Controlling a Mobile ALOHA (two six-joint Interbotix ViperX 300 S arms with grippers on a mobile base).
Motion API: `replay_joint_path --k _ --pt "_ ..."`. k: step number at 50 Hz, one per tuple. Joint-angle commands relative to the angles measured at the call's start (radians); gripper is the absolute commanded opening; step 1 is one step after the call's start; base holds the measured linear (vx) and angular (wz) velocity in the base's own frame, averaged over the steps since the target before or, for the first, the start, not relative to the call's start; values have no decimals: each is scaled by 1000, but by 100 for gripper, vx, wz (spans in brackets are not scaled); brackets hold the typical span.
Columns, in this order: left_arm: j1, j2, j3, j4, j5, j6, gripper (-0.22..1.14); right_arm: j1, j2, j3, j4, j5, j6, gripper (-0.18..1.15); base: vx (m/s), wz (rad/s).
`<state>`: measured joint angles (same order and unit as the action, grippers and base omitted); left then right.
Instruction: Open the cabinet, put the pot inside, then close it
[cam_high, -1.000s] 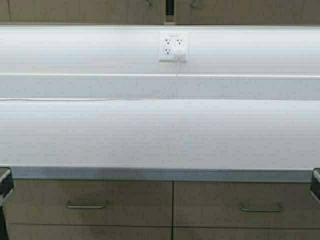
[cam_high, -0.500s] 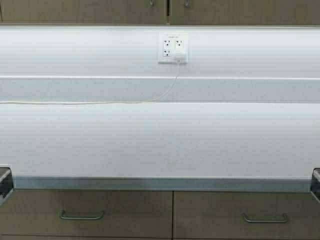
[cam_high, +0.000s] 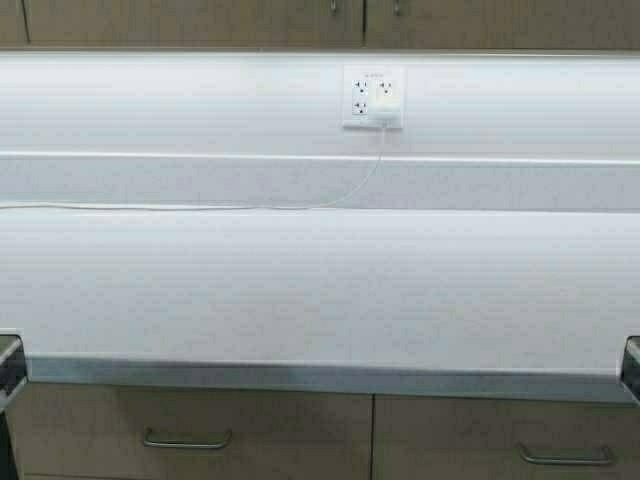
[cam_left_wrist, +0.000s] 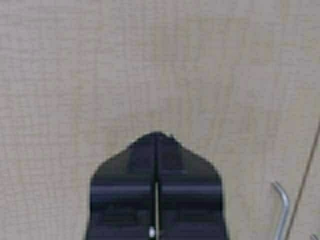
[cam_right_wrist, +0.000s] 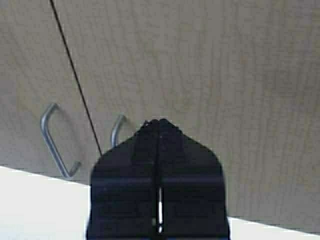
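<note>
Cabinet (cam_high: 200, 22) doors look fully closed above the bare counter (cam_high: 320, 290); pot nowhere visible, probably inside. Left hand (cam_left_wrist: 156, 137) and right hand (cam_right_wrist: 159, 124) both clenched, empty; best retreat straight back, clear of handles (cam_right_wrist: 57, 140)

The white countertop (cam_high: 320, 290) lies bare across its whole width, save for a thin white cable (cam_high: 250, 207) trailing along its back edge up to the wall outlet (cam_high: 372, 97). Above, the cabinet (cam_high: 200, 20) doors meet closed at the seam, blocking the interior. Below the counter edge, the drawers (cam_high: 190, 440) sit shut, their handles protruding slightly.
</note>
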<state>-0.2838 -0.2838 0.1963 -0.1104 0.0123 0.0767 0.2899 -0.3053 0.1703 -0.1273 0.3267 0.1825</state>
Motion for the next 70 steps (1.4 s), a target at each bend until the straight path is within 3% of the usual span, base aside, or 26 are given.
replay_joint_path --k 1,24,70 --pt "-8 21 -40 2 -15 0 3 -3 -48 -8 -3 -5 3 6 6 10" --pt "-20 34 -26 -2 -15 -5 3 -3 -206 140 -6 29 3 6 2 2" --pt "-20 40 5 -3 -23 -14 3 -3 -213 163 -6 32 -2 6 0 -1"
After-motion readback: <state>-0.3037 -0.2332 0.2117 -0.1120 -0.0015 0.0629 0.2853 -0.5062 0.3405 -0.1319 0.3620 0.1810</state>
